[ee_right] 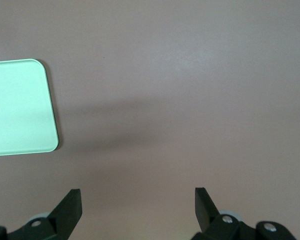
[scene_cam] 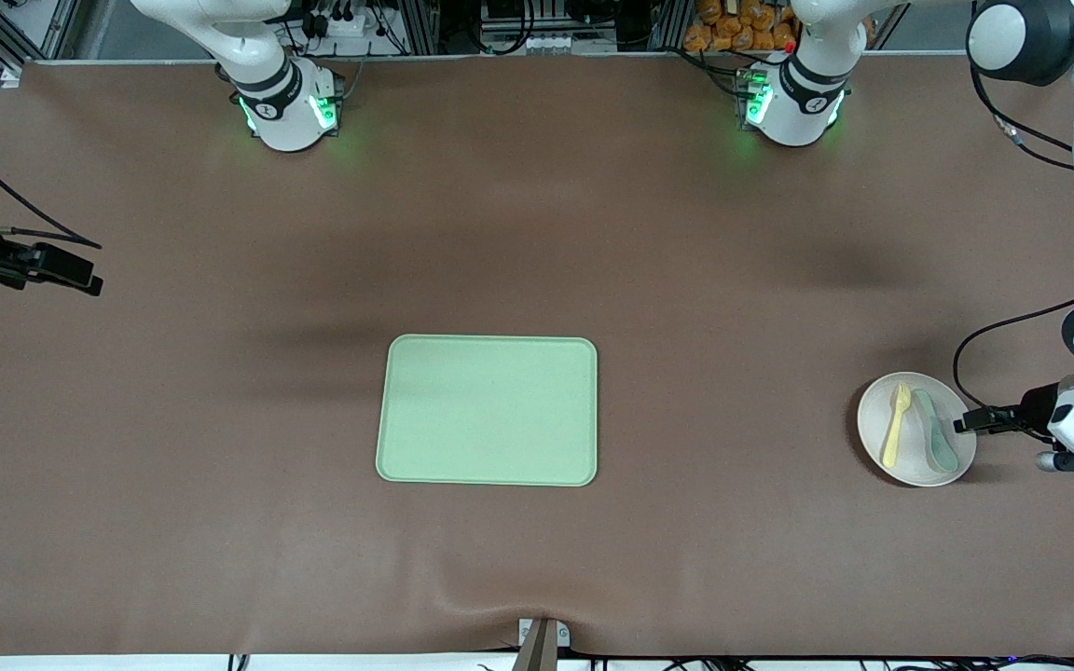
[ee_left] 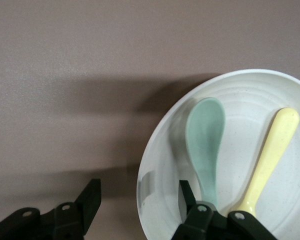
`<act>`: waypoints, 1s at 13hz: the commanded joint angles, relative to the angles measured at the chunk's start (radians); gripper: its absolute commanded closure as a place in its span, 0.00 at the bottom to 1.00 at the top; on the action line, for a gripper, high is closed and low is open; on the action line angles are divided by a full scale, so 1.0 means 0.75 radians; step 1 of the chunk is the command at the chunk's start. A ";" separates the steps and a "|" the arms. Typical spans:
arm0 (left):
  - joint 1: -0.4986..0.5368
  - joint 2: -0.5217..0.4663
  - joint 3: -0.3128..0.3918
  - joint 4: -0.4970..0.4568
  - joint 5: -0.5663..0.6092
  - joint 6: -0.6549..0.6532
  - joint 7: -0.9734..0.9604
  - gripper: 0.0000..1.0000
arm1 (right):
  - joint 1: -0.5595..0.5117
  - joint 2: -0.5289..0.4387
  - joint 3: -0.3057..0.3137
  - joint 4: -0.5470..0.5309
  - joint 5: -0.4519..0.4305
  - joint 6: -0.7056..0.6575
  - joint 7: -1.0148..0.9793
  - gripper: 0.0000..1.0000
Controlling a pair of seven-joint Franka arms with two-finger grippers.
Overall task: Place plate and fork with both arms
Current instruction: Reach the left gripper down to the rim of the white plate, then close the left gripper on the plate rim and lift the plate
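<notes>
**Left claw straddles the plate's rim**

The left gripper [ee_left: 137, 200] stands wide at the plate [scene_cam: 877, 438], one finger [ee_left: 186, 197] inside the rim and the other outside over bare table, holding nothing. The off-white plate lies toward the left arm's end of the table, well apart from the light-green tray [scene_cam: 488, 410]. In it rest the pale-yellow fork [scene_cam: 897, 425] and a teal spoon [scene_cam: 936, 434], side by side. The right gripper [ee_right: 138, 205] waits, spread wide and empty, above bare brown table near the right arm's end.

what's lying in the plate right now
The fork and a teal spoon lie side by side in the plate. The plate surface around them is bare.
</notes>
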 commanded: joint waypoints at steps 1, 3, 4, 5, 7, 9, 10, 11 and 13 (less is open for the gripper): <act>0.021 0.016 -0.009 0.044 -0.026 -0.002 0.062 0.51 | 0.014 0.022 -0.002 -0.002 0.019 0.019 0.011 0.00; 0.033 0.031 -0.011 0.047 -0.026 -0.002 0.066 0.56 | 0.014 0.024 -0.002 -0.002 0.019 0.020 0.011 0.00; 0.033 0.033 -0.011 0.047 -0.026 -0.002 0.064 0.56 | 0.014 0.026 -0.002 -0.002 0.019 0.020 0.011 0.00; 0.033 0.035 -0.011 0.047 -0.030 -0.002 0.064 0.56 | 0.014 0.026 -0.002 -0.002 0.019 0.022 0.011 0.00; 0.033 0.043 -0.013 0.047 -0.032 -0.002 0.066 0.58 | 0.016 0.030 -0.002 -0.002 0.019 0.026 0.011 0.00; 0.033 0.043 -0.017 0.049 -0.032 -0.002 0.062 0.61 | 0.016 0.033 -0.002 0.000 0.021 0.030 0.011 0.00; 0.031 0.043 -0.017 0.049 -0.036 -0.002 0.062 0.63 | 0.016 0.035 -0.002 0.000 0.021 0.030 0.011 0.00; 0.031 0.043 -0.017 0.047 -0.050 -0.002 0.062 0.66 | 0.016 0.035 -0.002 -0.002 0.021 0.032 0.011 0.00; 0.025 0.043 -0.017 0.049 -0.052 -0.002 0.062 0.82 | 0.016 0.037 -0.002 -0.002 0.021 0.038 0.011 0.00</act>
